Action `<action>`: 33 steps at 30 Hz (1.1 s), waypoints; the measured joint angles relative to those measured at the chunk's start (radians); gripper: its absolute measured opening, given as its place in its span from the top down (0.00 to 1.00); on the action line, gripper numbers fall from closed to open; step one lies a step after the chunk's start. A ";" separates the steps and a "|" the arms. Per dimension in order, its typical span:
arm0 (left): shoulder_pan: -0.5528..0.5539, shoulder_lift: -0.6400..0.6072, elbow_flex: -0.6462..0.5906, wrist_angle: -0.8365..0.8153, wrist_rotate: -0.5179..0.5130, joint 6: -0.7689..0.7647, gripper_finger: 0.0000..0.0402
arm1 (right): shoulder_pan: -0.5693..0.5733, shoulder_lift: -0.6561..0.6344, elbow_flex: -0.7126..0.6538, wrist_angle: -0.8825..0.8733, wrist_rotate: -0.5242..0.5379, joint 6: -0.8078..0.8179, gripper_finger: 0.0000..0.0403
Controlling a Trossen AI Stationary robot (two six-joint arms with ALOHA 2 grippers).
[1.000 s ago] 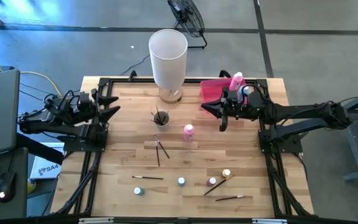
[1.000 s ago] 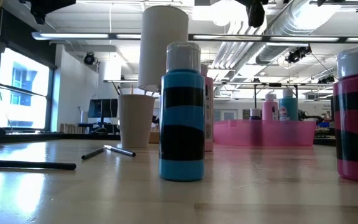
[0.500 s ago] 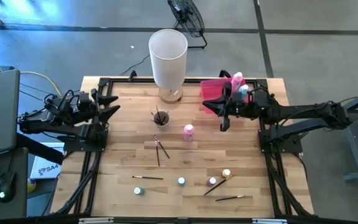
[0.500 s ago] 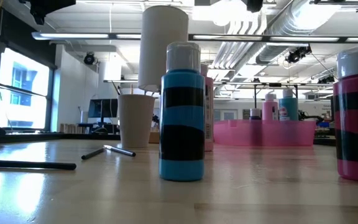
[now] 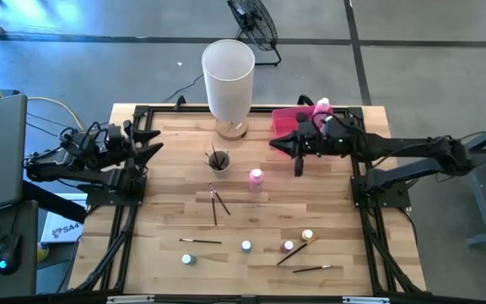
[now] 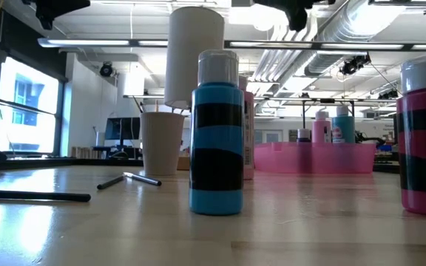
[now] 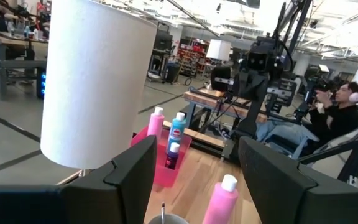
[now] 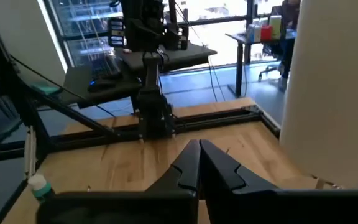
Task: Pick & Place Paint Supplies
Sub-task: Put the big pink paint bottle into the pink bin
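the right gripper (image 5: 299,167) hangs over the table (image 5: 167,198) with its fingers pressed together and nothing between them, as the right wrist view shows. the pink tray (image 5: 287,121) lies just behind it, toward the table's far edge, with bottles standing in it; the left wrist view shows a pink bottle (image 7: 156,121), a teal bottle (image 7: 177,129) and a smaller one in that tray. a white-capped pink bottle (image 5: 256,178) stands on the wood near the gripper, on its side toward the left arm. past that bottle is a cup (image 5: 218,160) with brushes in it, and the tall white cylinder (image 5: 228,78) stands beyond the cup. two brushes (image 5: 218,201) lie crossed on the near side of the cup. well apart from the gripper, along the near edge, stand four tiny bottles (image 5: 245,246) with more brushes (image 5: 296,251) among them.

the left gripper (image 5: 152,143) waits at the table's left edge, well apart from all of this, its fingers standing apart and holding nothing. in the left wrist view a person sits in the room beyond the table.
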 joint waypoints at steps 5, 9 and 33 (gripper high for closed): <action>0.000 0.000 0.000 -0.014 0.000 0.000 0.45 | -0.030 0.044 0.000 0.063 -0.052 0.095 1.00; 0.000 0.000 0.000 -0.025 0.000 0.000 0.45 | -0.047 0.101 -0.008 0.047 -0.098 0.136 1.00; 0.000 0.000 0.000 -0.024 -0.026 0.000 0.45 | -0.009 0.215 0.076 -0.171 -0.209 0.050 1.00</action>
